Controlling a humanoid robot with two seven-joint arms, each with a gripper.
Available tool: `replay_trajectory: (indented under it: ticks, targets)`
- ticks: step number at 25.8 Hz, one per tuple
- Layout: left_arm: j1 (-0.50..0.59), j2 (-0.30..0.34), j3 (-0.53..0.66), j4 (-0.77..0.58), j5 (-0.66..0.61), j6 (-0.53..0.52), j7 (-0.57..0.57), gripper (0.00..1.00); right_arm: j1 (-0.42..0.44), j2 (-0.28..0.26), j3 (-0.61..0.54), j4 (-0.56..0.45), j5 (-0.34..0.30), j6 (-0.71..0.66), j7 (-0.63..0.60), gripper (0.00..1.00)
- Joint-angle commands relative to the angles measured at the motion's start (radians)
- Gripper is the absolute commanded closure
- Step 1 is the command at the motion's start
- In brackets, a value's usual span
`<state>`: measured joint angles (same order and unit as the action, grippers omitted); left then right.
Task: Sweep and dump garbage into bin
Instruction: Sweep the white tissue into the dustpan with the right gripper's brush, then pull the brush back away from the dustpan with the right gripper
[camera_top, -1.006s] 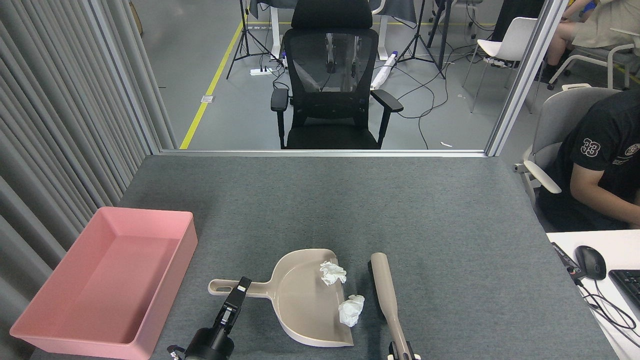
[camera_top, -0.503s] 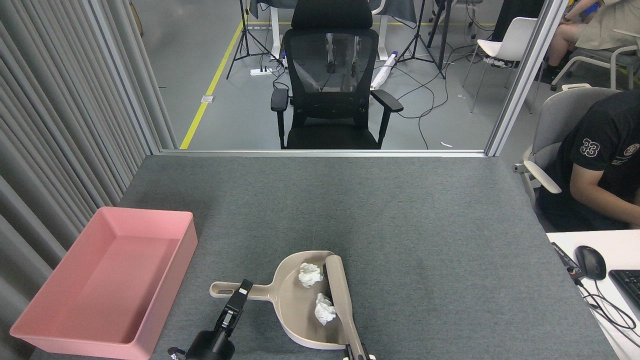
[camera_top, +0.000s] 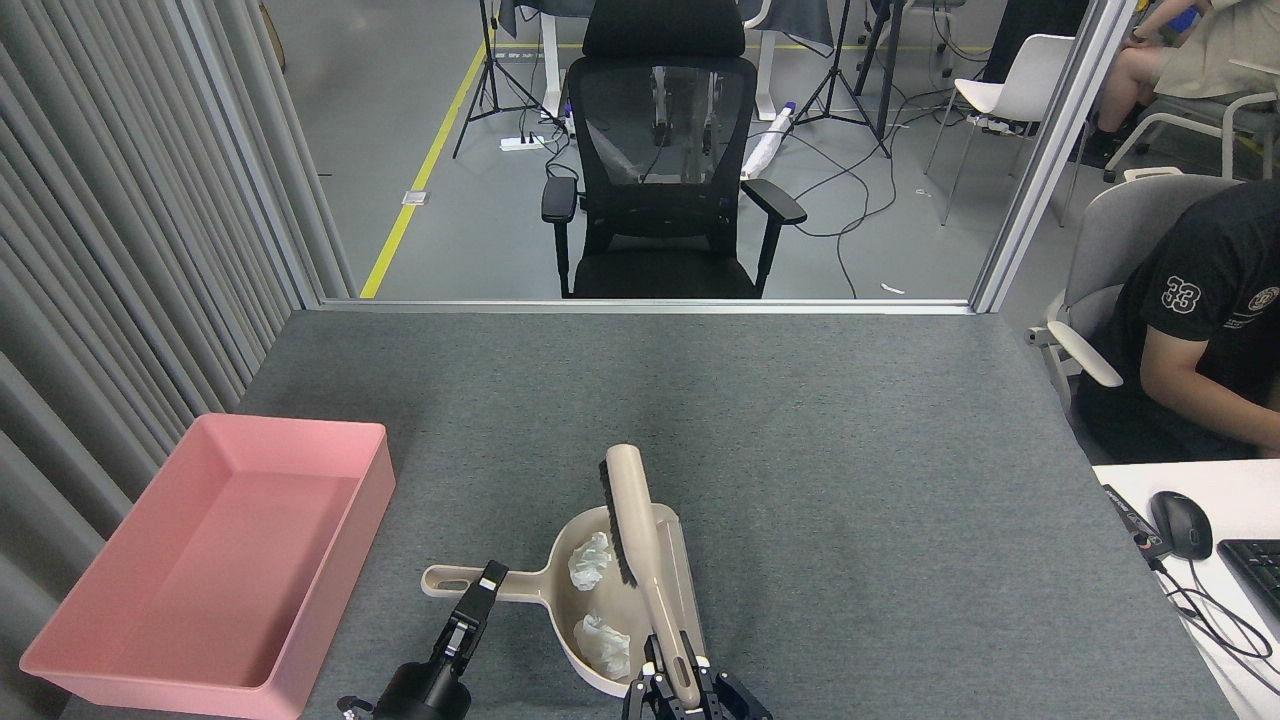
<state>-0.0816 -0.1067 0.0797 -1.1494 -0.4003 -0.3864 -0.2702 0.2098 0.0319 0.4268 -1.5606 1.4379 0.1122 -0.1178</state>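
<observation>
Two white garbage wads inside the beige dustpan on the grey table, right pincer holding the brush above the pan, left pincer closed around the dustpan handle, empty pink bin well apart at left.

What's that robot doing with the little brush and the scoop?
It's tidying up. Its right pincer holds a beige brush over the dustpan, and its left pincer is at the dustpan's handle. Two white tissue wads sit inside the dustpan. The pink bin to the left has nothing in it yet, so the dumping isn't done.
</observation>
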Motion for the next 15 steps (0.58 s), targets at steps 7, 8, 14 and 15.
replay_trajectory:
  ticks: [7, 8, 14, 15]
  targets:
    - [-0.003, -0.001, 0.003, 0.004, 0.005, 0.007, 0.000, 0.82, 0.056, -0.038, -0.198, -0.093, -0.024, -0.039, 0.001, 1.00]
    - [-0.003, -0.002, 0.002, 0.008, 0.005, 0.007, 0.002, 0.82, 0.062, -0.046, -0.210, -0.098, -0.045, -0.040, 0.001, 1.00]
    - [-0.006, -0.002, 0.011, 0.017, 0.003, 0.009, 0.003, 0.82, 0.088, -0.129, -0.279, -0.076, -0.077, -0.040, -0.010, 1.00]
    - [-0.007, -0.002, 0.012, 0.023, 0.003, 0.009, 0.005, 0.82, 0.094, -0.132, -0.307, -0.076, -0.080, -0.045, -0.010, 1.00]
